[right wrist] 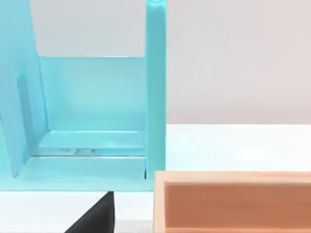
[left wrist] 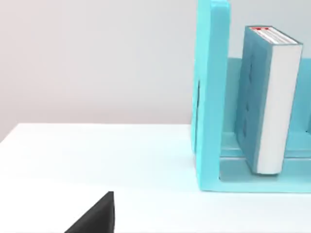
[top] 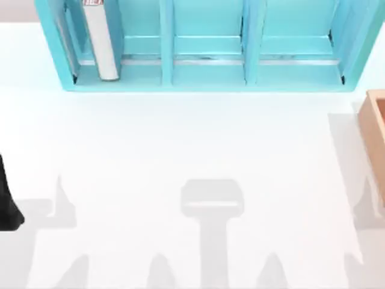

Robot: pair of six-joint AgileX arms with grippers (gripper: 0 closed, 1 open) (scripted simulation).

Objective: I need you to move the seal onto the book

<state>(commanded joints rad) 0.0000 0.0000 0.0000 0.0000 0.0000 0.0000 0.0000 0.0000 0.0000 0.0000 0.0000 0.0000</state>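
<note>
Dark and wedge-shaped, a piece of the left hand (left wrist: 95, 216) sits at the near edge of the left wrist view; whether its fingers are open or closed cannot be told, and nothing is seen in its hold. From above, a black part of the left arm (top: 8, 198) shows at the left edge of the white counter (top: 192, 138). At the counter's far side stands a light-blue shelf unit (top: 207, 78) divided into compartments. Upright in its leftmost compartment is the book (left wrist: 269, 97), teal-blue cover and white page edges facing out, with a red mark on its top end. A tan wooden box (right wrist: 233, 201) with an open top rests at the counter's right edge, just beside the shelf unit's right end. A similar dark wedge of the right hand (right wrist: 95, 216) shows near the box; its fingers' state cannot be told either.
</note>
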